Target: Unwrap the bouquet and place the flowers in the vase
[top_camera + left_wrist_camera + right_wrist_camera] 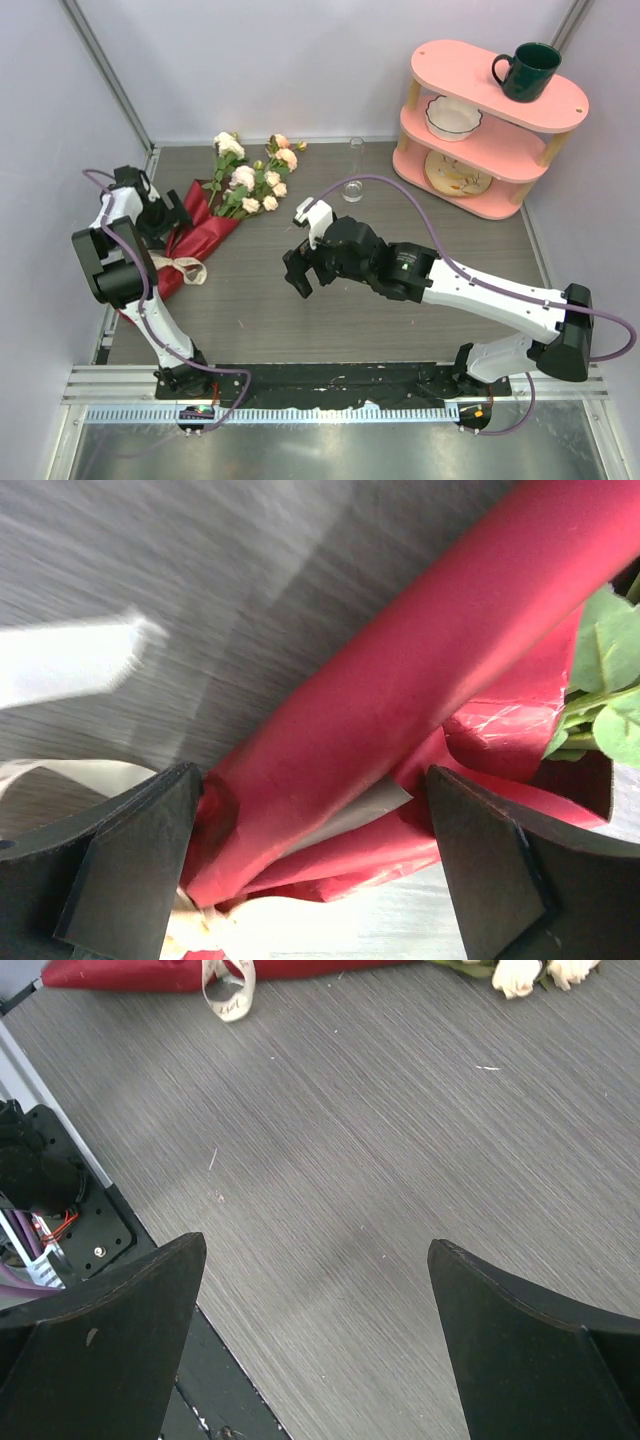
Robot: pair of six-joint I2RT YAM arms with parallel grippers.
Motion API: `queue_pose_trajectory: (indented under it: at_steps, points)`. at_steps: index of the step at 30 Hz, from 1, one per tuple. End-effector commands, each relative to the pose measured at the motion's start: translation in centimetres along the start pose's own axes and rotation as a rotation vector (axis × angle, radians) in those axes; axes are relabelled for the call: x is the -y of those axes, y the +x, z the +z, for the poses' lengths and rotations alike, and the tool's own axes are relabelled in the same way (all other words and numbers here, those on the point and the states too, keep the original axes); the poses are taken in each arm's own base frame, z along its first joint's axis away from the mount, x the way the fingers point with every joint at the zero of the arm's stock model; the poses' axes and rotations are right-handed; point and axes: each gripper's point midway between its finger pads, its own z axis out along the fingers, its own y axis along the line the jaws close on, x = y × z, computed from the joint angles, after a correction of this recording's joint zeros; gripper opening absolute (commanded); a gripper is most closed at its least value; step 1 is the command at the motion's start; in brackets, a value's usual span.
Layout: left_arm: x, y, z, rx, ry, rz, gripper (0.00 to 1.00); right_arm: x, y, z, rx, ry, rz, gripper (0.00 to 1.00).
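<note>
Squarely astride the bouquet (430, 670), left hand (312, 785) agape.

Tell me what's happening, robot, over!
Left claw open around the bouquet wrapping. Right claw open above the table. Vase empty. Nothing in the way.

Arms: two are counted, the left arm (125, 265) and the right arm (480, 290).
Grippers: two, one per arm, the left gripper (315, 870) and the right gripper (315, 1350). Two fingers are seen on each.
Cables (400, 185): two purple ones, one along each arm.
Bouquet (215, 225): one.
Roses (243, 177): about nine blooms are made out. Several overlap, so the tally is not firm.
Ribbon (188, 268): one.
Vase (354, 185): one.
Shelf (470, 60): one, with three tiers counted.
Mug (528, 70): one.
Bowl (452, 117): one.
Plate (458, 172): one.
</note>
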Motion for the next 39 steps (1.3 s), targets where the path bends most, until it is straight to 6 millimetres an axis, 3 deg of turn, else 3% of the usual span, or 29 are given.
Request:
queue_pose_trajectory:
  at_steps: [1,4,5,6,8,10,11,13,14,16,22,27,28,29,31,32,33,34,35,37,39]
  points:
    - [3.6,2.1,-1.0,0.001,0.191,-0.067,0.99,0.1,-2.6,-1.2,0.108,0.0,0.004,1.0]
    - [5.3,4.4,-1.4,-0.013,0.307,-0.14,0.95,0.5,-2.2,-0.9,0.102,0.022,0.009,1.0]
    - [5.6,6.0,-1.7,-0.02,0.34,-0.173,0.94,0.6,-2.1,-0.8,0.099,0.032,0.014,1.0]
    - [6.8,5.6,-2.5,0.008,0.41,-0.208,0.93,1.1,-1.6,-0.4,0.085,0.057,0.015,1.0]
    - [7.6,7.4,-3.6,0.023,0.474,-0.254,0.92,1.4,-1.1,0.1,0.072,0.074,0.03,1.0]
    - [8.7,7.3,-4.8,0.062,0.546,-0.309,0.92,1.7,-0.4,0.8,0.046,0.083,0.052,1.0]
    - [8.4,8.8,-4.6,0.053,0.545,-0.338,0.92,2.4,-0.2,1.2,0.034,0.085,0.087,1.0]
    - [9.7,8.9,-6.5,0.111,0.619,-0.364,0.91,1.8,0.5,2.2,-0.002,0.016,0.116,1.0]
    - [9.6,10.6,-5.9,0.091,0.617,-0.39,0.91,2.0,1.0,2.6,-0.016,0.005,0.14,1.0]
    - [11.2,11.4,-7.1,0.102,0.69,-0.385,0.93,2.2,1.1,3.4,-0.022,-0.027,0.176,1.0]
    - [14.0,16.6,-6.4,0.02,0.717,-0.337,0.92,1.9,2.4,5.3,-0.083,-0.064,0.153,1.0]
    - [16.5,18.3,-8.1,0.012,0.794,-0.28,0.92,2.4,4.1,6.7,-0.128,-0.044,0.139,0.99]
    - [16.3,18.4,-8.4,0.023,0.787,-0.266,0.92,2.4,4.5,6.9,-0.146,-0.044,0.136,1.0]
    - [16.5,17.6,-10.1,0.084,0.8,-0.23,0.92,2.3,4.7,7.0,-0.154,-0.053,0.135,1.0]
    - [14.0,17.8,-9.7,0.144,0.64,-0.163,0.93,2.3,5.6,7.5,-0.182,-0.052,0.13,1.0]
    - [13.1,17.7,-11.2,0.173,0.585,-0.142,0.94,2.3,5.7,7.6,-0.186,-0.05,0.126,1.0]
    - [11.6,16.8,-11.3,0.249,0.492,-0.095,0.94,2.4,5.9,7.8,-0.187,-0.042,0.12,1.0]
    - [11.3,15.8,-12.9,0.302,0.465,-0.078,0.94,2.5,6.0,7.9,-0.183,-0.031,0.11,1.0]
    - [9.6,16.6,-13.6,0.308,0.39,-0.08,0.94,2.1,6.3,8.0,-0.184,-0.031,0.088,1.0]
    - [7.2,15.5,-15.1,0.405,0.267,-0.112,0.94,1.5,6.4,8.6,-0.183,-0.041,0.078,1.0]
    - [5.2,16.0,-16.3,0.456,0.199,-0.144,0.93,-0.6,5.4,9.2,-0.167,-0.115,0.115,0.97]
